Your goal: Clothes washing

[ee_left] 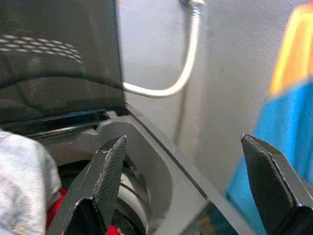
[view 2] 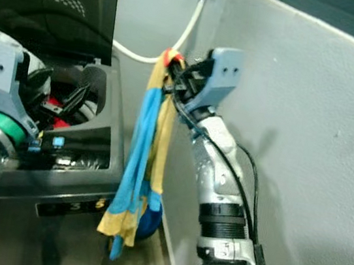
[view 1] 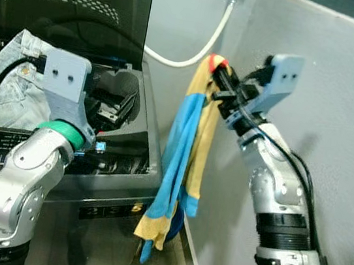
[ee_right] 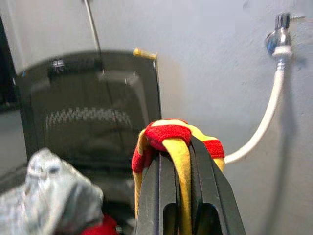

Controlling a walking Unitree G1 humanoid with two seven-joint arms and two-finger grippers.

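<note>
My right pincer (view 1: 221,79) grips the striped garment (view 1: 182,166) beside the washer (view 1: 134,166); left pincer (ee_left: 186,186) open; loading unfinished.

Your two silver arms, grey-blue wrist housings, black fingers

Your left arm (view 1: 21,183) wears a green ring under its housing, with two screw holes and a black cable looping off. Your right arm (view 1: 280,193) has a black band, black cable, and a matching housing. Each gripper's fingers (ee_left: 105,178) are textured black wedges.
</note>
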